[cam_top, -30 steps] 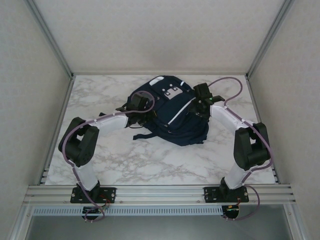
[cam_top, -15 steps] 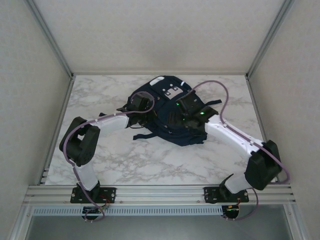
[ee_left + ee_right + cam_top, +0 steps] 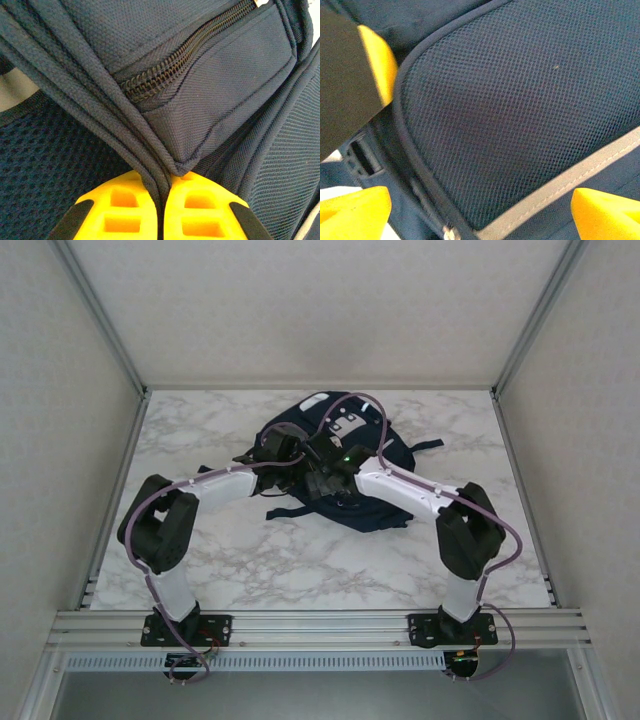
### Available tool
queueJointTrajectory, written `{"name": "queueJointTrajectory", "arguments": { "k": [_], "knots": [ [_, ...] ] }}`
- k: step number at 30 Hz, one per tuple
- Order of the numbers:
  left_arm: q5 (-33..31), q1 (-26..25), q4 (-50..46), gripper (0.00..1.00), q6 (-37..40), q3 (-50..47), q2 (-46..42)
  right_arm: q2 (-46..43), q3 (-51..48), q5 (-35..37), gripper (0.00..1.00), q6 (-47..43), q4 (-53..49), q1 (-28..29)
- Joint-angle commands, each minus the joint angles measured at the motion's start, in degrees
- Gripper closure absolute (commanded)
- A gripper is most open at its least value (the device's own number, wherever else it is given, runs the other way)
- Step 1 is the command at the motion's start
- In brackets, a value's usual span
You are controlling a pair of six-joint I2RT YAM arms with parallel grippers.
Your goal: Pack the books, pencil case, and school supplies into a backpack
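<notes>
From above, we see the backpack (image 3: 372, 514) lying on the marble table (image 3: 250, 570), toward the far middle, with both arms reaching in over it. The left gripper (image 3: 278, 452) sits at the bag's left edge. The right gripper (image 3: 318, 480) is just to its right, over the near-left part of the bag. The two are close together, and from this height we cannot tell how their fingers stand.

In the left wrist view, the left gripper (image 3: 161, 185) has its yellow fingers (image 3: 120, 205) pressed together. They pinch a folded navy edge of the backpack (image 3: 225, 100), which runs up and to the left from between them. A zipper (image 3: 190, 52) crosses diagonally above the pinch, and dark mesh fabric (image 3: 50, 150) lies to the left.

In the right wrist view, the right gripper (image 3: 480, 212) has its fingers (image 3: 355, 207) spread wide, one at the lower left and the other at the lower right. Between and beyond them we see the backpack's mesh panel (image 3: 520, 100), edged by a grey strip (image 3: 570, 175). A small dark buckle (image 3: 362, 156) sits just above the lower-left finger. At the upper left is a dark block with a yellow edge (image 3: 377, 65); we cannot tell what it is.
</notes>
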Motion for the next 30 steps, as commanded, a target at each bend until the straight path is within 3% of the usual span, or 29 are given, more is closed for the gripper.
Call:
{"name": "queueJointTrajectory", "arguments": {
  "k": [1,6,11,19,25,27,30],
  "knots": [
    [3.1,-0.4,-3.4,1.0,1.9,-0.4,-2.7,1.5,-0.4,7.2,0.07,-0.4,-3.6,0.3],
    [2.3,4.0,-6.5,1.0,5.2,1.6,-3.9,-4.1,-8.3,9.7,0.07,0.6,-5.3,0.1],
    [1.5,5.1,-8.7,1.0,7.1,3.8,-3.6,-12.1,-14.1,8.6,0.07,1.4,-7.7,-0.4],
    [3.1,4.1,-7.0,1.0,5.3,3.8,-2.0,-18.9,-14.7,-2.5,0.08,4.2,-5.6,-1.6],
    [2.9,3.4,-6.8,1.0,4.7,3.8,-2.5,-19.1,-17.5,-12.9,0.06,21.2,6.3,-0.6],
    [2.8,3.0,-6.5,1.0,4.3,3.6,-2.5,-19.0,-19.6,-11.6,0.01,27.3,10.7,0.7],
    [2.9,2.7,-5.5,1.0,3.7,3.5,-2.1,-17.6,-20.8,-8.8,0.01,33.0,14.2,1.4]
  ]
}}
